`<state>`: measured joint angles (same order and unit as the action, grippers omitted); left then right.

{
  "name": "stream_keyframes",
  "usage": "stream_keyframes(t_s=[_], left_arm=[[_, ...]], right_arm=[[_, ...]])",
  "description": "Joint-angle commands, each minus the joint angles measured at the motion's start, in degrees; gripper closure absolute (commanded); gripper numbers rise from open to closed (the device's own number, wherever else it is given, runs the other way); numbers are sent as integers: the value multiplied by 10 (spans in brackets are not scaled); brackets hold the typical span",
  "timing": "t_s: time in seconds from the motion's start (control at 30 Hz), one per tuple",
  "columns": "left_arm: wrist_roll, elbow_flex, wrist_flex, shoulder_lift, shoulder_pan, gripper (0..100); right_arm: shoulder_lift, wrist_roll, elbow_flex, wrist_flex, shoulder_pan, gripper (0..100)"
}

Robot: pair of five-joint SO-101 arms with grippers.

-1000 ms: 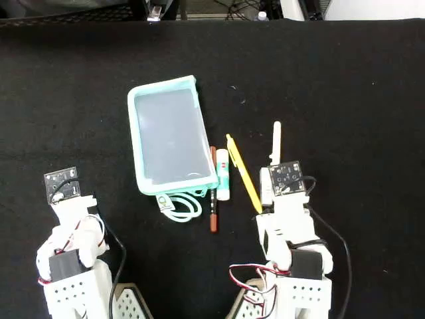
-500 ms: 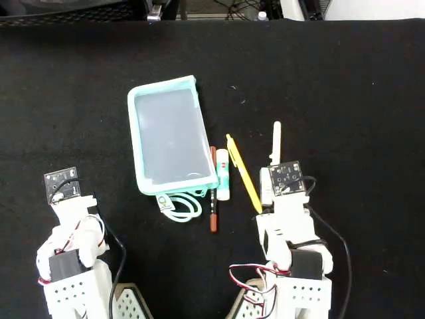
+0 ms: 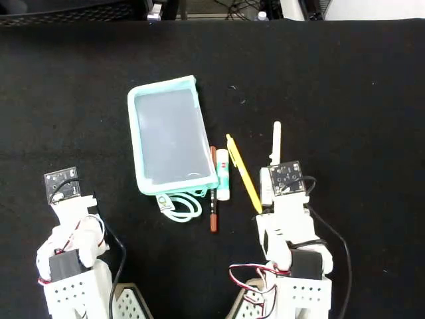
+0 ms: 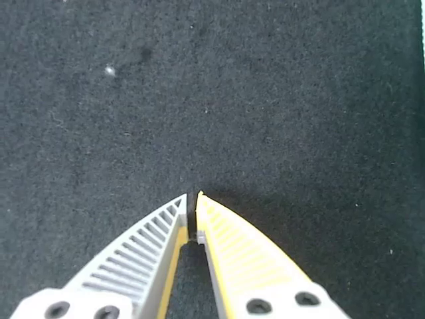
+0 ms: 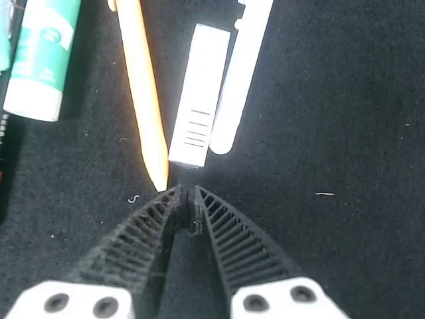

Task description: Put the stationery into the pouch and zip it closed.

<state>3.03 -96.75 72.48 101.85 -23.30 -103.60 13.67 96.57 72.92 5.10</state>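
A teal pouch [image 3: 171, 136] with a clear face lies flat at the table's middle left, its cord loop [image 3: 180, 207] at the near end. Right of it lie a dark red pen [image 3: 213, 193], a glue stick [image 3: 223, 174], a yellow pen [image 3: 243, 173], a white eraser [image 3: 265, 186] and a white pen [image 3: 276, 141]. My right gripper [image 5: 186, 193] is shut and holds nothing, its tips at the near ends of the yellow pen [image 5: 143, 93] and the eraser [image 5: 198, 93], beside the white pen [image 5: 239, 73] and glue stick [image 5: 43, 63]. My left gripper [image 4: 192, 199] is shut over bare black cloth.
Black cloth [image 3: 345, 100] covers the whole table. The left arm [image 3: 63, 189] stands at the near left, the right arm [image 3: 287, 199] at the near right, partly over the eraser. Cables and chair parts lie beyond the far edge.
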Motion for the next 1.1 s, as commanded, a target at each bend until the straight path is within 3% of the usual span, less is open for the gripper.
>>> stream_keyframes(t_s=[0.0,0.1,0.37,0.57,0.83,1.07], left_arm=[[4,-7,-7,3,0,950],[4,-7,-11,3,8,949],[3,-7,-11,3,175,952],[3,-7,-11,3,251,951],[6,-7,-37,3,254,949],[7,-7,-105,3,183,948]], right_arm=[[-20,-4,0,3,-3,985],[-20,-4,0,3,-3,985],[-20,-4,0,3,-3,985],[-20,-4,0,3,-3,985],[-20,-4,0,3,-3,984],[-20,11,-2,-8,-3,984]])
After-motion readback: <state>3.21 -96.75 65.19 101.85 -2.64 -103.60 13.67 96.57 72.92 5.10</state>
